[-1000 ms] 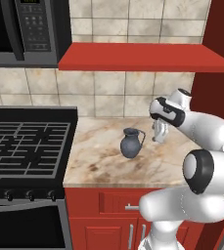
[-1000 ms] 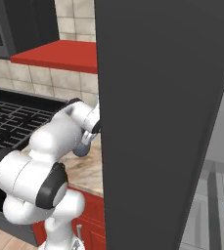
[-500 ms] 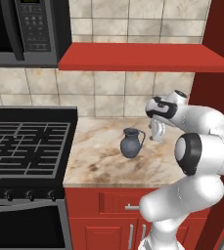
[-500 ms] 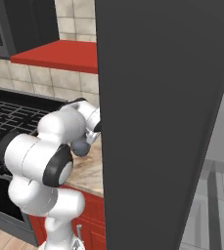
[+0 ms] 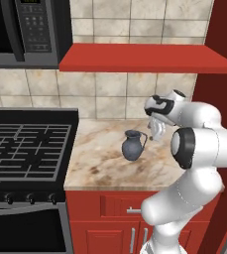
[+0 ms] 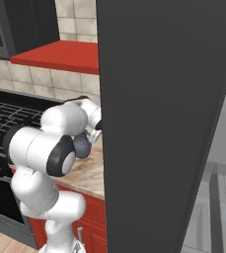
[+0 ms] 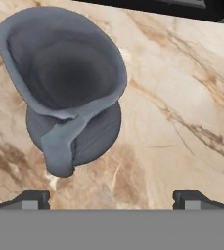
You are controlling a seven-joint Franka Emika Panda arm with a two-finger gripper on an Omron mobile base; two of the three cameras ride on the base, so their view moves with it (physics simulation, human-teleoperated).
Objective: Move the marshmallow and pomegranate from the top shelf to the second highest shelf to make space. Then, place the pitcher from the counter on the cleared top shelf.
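Observation:
The dark blue-grey pitcher (image 5: 134, 146) stands upright on the beige marbled counter (image 5: 97, 166), its handle toward the right. My gripper (image 5: 155, 132) hangs open just right of it and a little above, pointing down. In the hand view the pitcher (image 7: 67, 83) fills the upper left, seen from above into its flared mouth, and the two fingertips (image 7: 33, 197) stand wide apart with bare counter (image 7: 182, 122) between them. The pitcher (image 6: 82, 146) peeks out behind my forearm in the right base view. The marshmallow and the pomegranate are out of view.
A black gas stove (image 5: 21, 149) adjoins the counter on the left, under a microwave (image 5: 21, 25). A red wall shelf (image 5: 144, 57) juts out above the counter. A tall dark grey fridge panel (image 6: 164, 123) stands close on the right. Red cabinet fronts (image 5: 105, 213) lie below.
The hand has edged left toward the pitcher and the elbow has swung up and forward. The jaws stayed open; the pitcher has not moved.

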